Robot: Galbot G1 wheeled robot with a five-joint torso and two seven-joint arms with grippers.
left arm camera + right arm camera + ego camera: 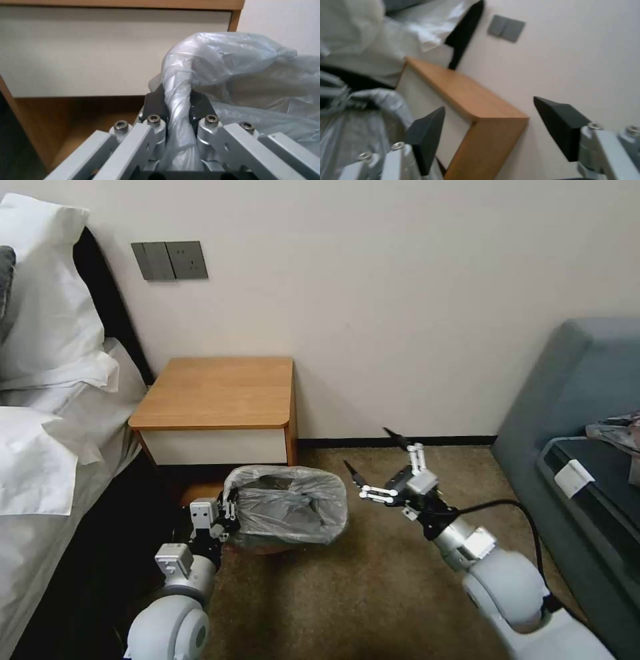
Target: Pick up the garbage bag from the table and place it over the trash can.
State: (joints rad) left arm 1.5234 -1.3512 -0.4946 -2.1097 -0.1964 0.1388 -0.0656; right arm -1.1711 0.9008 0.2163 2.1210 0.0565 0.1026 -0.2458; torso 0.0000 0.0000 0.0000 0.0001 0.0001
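The garbage bag [290, 503], thin grey wrinkly film, is draped over the trash can on the carpet just in front of the table [220, 390]. The film hides nearly all of the trash can; a thin sliver of it [267, 547] shows below the film. My left gripper [228, 512] is at the can's left rim, shut on a twisted strand of the garbage bag [178, 82] pinched between its dark fingers [155, 102]. My right gripper [367, 448] hovers to the right of the can, raised and open, with nothing between its fingers [430, 132]. The table's top is bare.
A bed with white pillows [47, 380] borders the left side. A grey-blue sofa [573, 393] with a patterned cloth bundle [617, 430] stands at the right. Open carpet [347, 593] lies between my arms. Wall switches [170, 260] sit above the table.
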